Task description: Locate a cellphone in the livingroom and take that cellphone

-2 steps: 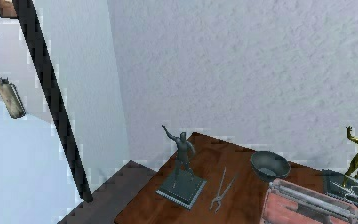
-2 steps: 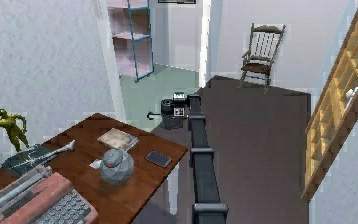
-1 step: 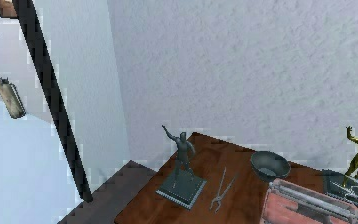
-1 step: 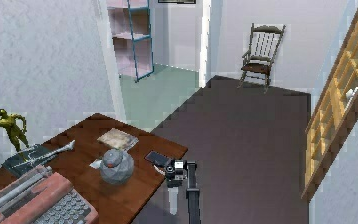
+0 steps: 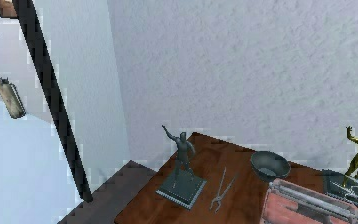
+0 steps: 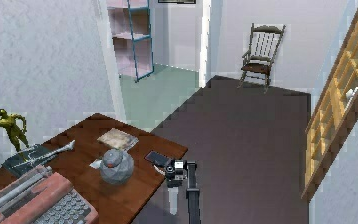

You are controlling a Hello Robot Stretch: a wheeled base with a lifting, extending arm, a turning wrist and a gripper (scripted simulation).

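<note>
A small dark flat slab, cellphone-like (image 6: pixel 158 158), lies on the brown wooden table (image 6: pixel 87 150) near its right edge in the arm side view. My arm (image 6: pixel 193 200) rises from the bottom edge. The gripper (image 6: pixel 171 167) is at the table's edge, right by the slab. I cannot tell whether it touches the slab or holds anything.
On the table stand a grey round pot (image 6: pixel 115 166), a flat booklet (image 6: pixel 117 138), a red typewriter (image 6: pixel 42 203) and a golden figurine (image 6: pixel 7 127). In the forward view, a dark statue (image 5: pixel 182 165), tongs (image 5: pixel 222 188) and a dark bowl (image 5: pixel 270 163) sit by the wall. A rocking chair (image 6: pixel 260 55) stands across the dark floor.
</note>
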